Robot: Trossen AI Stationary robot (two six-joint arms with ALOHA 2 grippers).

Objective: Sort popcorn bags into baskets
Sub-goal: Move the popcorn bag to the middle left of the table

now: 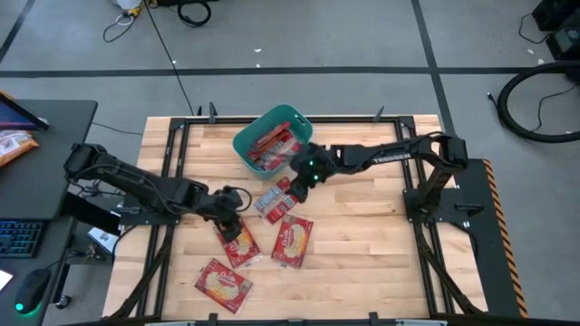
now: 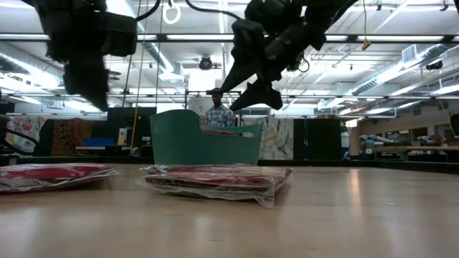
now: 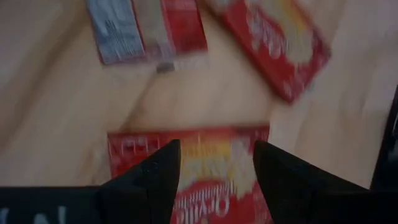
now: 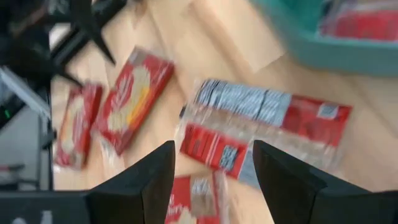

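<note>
While left claw (image 1: pixel 232 220) hovers open above popcorn bag (image 1: pixel 237 243), right claw (image 1: pixel 299 181) hangs open, empty, beside teal basket (image 1: pixel 246 143)

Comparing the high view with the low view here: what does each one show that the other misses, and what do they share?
Only the high view shows the packets inside the teal tub and the one nearest the table's front edge.

Only the low view shows a person standing behind the tub, and that the right claw hangs open, clear of the table.

Both show the tub, loose popcorn bags on the wood, and the left claw above one.
</note>
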